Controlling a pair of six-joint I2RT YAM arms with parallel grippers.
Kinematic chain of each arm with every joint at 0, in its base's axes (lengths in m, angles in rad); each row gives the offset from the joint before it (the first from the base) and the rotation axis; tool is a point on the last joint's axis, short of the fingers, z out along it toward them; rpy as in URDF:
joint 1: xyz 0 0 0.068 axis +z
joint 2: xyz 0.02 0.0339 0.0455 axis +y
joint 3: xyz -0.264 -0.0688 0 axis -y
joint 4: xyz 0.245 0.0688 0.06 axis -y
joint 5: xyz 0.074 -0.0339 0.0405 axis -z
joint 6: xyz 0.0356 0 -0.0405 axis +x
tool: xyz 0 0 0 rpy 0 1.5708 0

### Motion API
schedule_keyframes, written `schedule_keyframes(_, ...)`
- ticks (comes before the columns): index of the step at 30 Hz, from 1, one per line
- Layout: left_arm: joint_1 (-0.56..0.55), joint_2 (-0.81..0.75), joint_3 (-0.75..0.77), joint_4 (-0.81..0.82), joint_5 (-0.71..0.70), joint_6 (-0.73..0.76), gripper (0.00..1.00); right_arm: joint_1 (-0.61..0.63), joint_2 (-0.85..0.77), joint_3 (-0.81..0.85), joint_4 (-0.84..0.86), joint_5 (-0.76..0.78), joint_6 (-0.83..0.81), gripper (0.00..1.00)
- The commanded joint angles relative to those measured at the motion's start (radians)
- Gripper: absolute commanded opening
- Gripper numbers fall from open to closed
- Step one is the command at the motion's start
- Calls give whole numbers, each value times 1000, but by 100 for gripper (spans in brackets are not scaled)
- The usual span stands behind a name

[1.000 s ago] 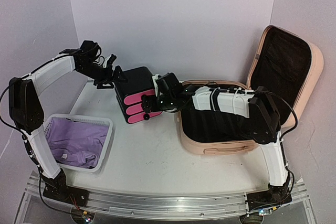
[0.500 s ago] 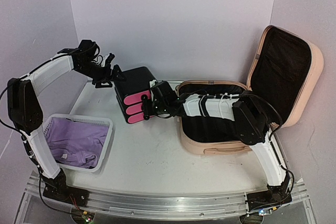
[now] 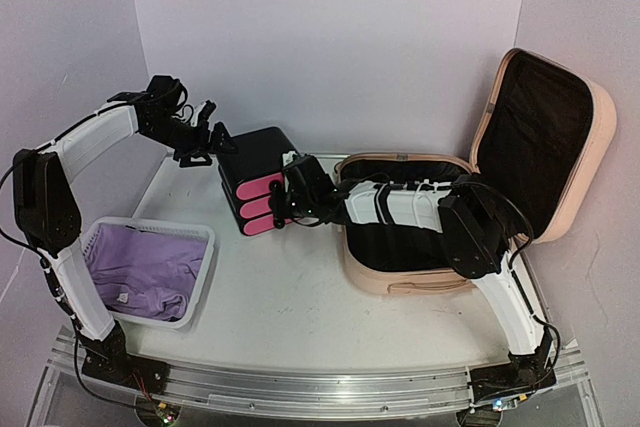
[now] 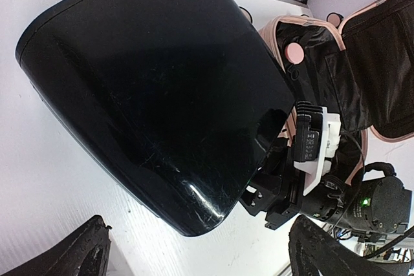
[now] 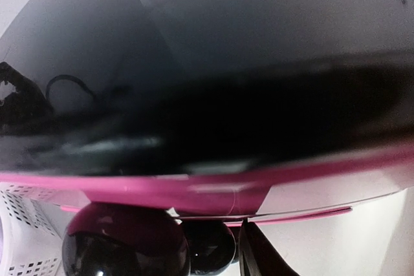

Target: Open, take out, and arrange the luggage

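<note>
Luggage (image 3: 410, 282) lies open at the right of the top view, with the left gripper (image 3: 205, 132) at the left side of the drawer box (image 3: 255, 162) and the right gripper (image 3: 283, 202) at its pink front. In the left wrist view the fingers (image 4: 84, 253) stand wide apart and the luggage is upper right. The right wrist view is filled by the box's pink edge and black knobs (image 5: 123, 247), and I cannot tell whether that gripper grips anything.

Drawer box (image 3: 258, 179) sits mid-table at the back. Up-left of it, the left gripper (image 3: 213, 134) hangs just beside its top corner, fingers spread wide, blocking that side. Right of it, the right arm (image 3: 400, 205) stretches across from the open luggage (image 3: 400, 282), with the right gripper (image 3: 281, 204) against the pink drawer fronts, so no lane there. In front of the box there is bare table (image 3: 290, 297), wide open. Front-left and well apart is a white mesh basket (image 3: 206, 265). Far right, the raised lid (image 3: 545, 132) walls things off.
</note>
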Motion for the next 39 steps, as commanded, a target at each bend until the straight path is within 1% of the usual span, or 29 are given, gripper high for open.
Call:
schedule_keyframes(1,5,-45,5,33,19,-6,97,2,9,43,53,14,13,35)
schedule_keyframes(5,5,-43,5,34,21,-6,97,6,-6,24,53,-2,9,26)
schedule_keyframes(8,5,-40,3,34,19,-6,97,10,-27,3,57,-21,4,16)
schedule_keyframes(10,5,-40,3,34,19,-6,97,14,-48,-23,62,-21,0,13)
schedule_keyframes(12,5,-40,3,34,19,-6,97,19,-77,-53,64,-20,-1,11)
schedule_keyframes(17,10,-42,3,36,19,-6,97,36,-163,-163,70,-30,-1,11)
schedule_keyframes(23,14,-42,4,35,21,-6,97,60,-274,-309,71,-37,22,11)
schedule_keyframes(26,15,-43,5,36,22,-8,97,70,-309,-356,71,-31,31,11)
schedule_keyframes(34,19,-37,4,36,21,-8,97,93,-354,-399,74,-18,44,11)
schedule_keyframes(35,19,-35,2,36,21,-7,97,96,-355,-402,74,-14,43,12)
schedule_keyframes(36,19,-35,4,35,23,-8,97,97,-355,-401,72,-9,42,15)
schedule_keyframes(39,18,-36,3,36,23,-6,97,98,-360,-390,67,-4,33,32)
